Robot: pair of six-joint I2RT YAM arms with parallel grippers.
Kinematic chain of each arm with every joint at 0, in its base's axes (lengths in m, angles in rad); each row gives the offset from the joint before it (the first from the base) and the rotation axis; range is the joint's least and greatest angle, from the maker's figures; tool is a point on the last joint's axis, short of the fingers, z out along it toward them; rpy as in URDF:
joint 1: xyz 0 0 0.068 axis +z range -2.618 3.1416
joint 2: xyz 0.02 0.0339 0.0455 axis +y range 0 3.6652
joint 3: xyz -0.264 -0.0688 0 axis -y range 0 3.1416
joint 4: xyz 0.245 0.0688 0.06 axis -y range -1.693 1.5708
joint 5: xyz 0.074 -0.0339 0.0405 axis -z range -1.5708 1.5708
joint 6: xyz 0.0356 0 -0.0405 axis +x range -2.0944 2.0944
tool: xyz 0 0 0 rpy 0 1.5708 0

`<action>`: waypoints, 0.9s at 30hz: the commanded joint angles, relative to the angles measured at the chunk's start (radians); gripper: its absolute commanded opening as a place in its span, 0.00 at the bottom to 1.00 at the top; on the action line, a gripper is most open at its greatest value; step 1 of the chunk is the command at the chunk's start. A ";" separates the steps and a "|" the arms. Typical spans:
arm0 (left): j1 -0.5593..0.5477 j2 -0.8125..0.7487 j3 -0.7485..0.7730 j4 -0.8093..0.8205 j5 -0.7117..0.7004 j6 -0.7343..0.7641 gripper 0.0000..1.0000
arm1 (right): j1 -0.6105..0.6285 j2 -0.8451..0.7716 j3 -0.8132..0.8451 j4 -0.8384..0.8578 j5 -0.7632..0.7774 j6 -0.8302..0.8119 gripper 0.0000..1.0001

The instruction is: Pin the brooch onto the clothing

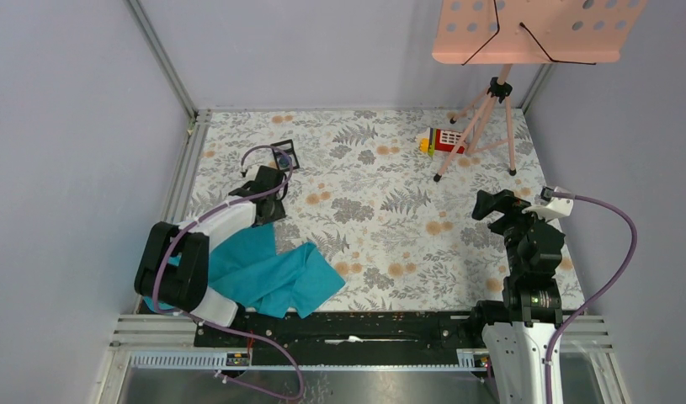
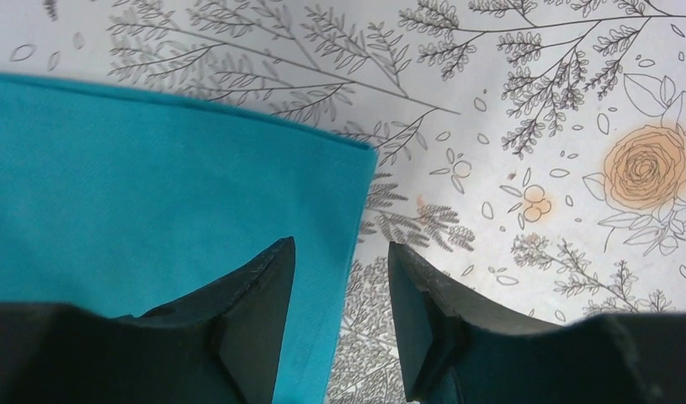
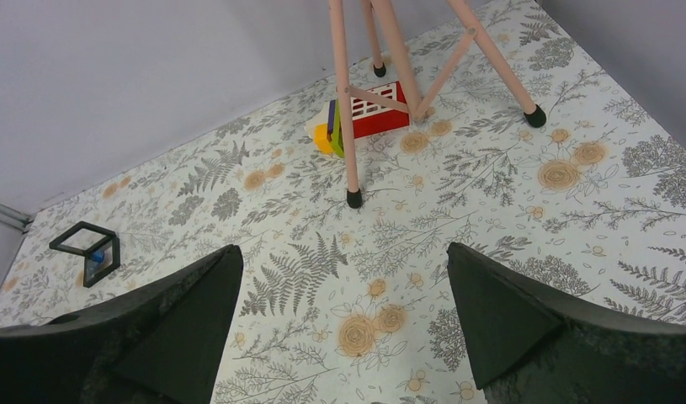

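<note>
Since both grippers are empty, I'd guess we're at the go-fetch-the-pin stage.

The left gripper [image 2: 340, 244] has its jaws parted a little with nothing between them. It hangs over a corner of the shirt [image 2: 154, 194]. Cloth lies under the left jaw and runs off to that side, the hem crosses the gap, and there's bare table [image 2: 533, 101] under the right jaw and ahead. The right gripper [image 3: 343, 248] is spread wide over bare table, also holding nothing.

The brooch [image 3: 97, 255] looks to be the tiny blue spot inside the little black frame [image 3: 85, 250], far ahead and to the left of the right jaws. From above, the frame sits just beyond the left wrist, so that arm seems the better pick.

Doing it well:
- Come straight down with the jaws narrow, because the frame's bars crowd the disc.
- Pinch the rim, not the face.
- I can't tell how it's seated, it's too small to see.

Room-wise, the stretch between the frame and the shirt is open, so the carry back is short. The side wall runs close on the outer side of the left jaws. The stand [image 3: 348, 101] and the red block [image 3: 381, 114] sit ahead of the right jaws, well apart from the frame.
</note>
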 commanded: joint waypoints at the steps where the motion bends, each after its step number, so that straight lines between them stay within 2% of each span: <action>1: 0.013 0.077 0.072 0.017 0.050 0.045 0.50 | 0.004 -0.016 0.021 0.011 0.022 -0.008 0.99; 12: 0.015 0.123 0.076 0.001 -0.041 0.036 0.52 | 0.005 -0.015 0.019 0.010 0.030 -0.007 0.99; 15: 0.025 0.149 0.082 0.002 -0.008 0.045 0.50 | 0.004 -0.017 0.018 0.011 0.030 -0.006 0.99; 17: 0.030 0.161 0.077 0.012 0.030 0.047 0.40 | 0.005 -0.020 0.019 0.011 0.031 -0.006 0.99; 19: 0.030 0.165 0.072 0.016 0.042 0.042 0.37 | 0.004 -0.018 0.019 0.009 0.033 -0.006 0.99; 23: 0.032 0.137 0.058 0.023 0.047 0.035 0.01 | 0.004 -0.018 0.019 0.009 0.035 -0.006 0.99; 27: 0.029 0.029 0.029 0.037 0.080 0.025 0.00 | 0.005 -0.011 0.019 0.009 0.007 -0.007 0.99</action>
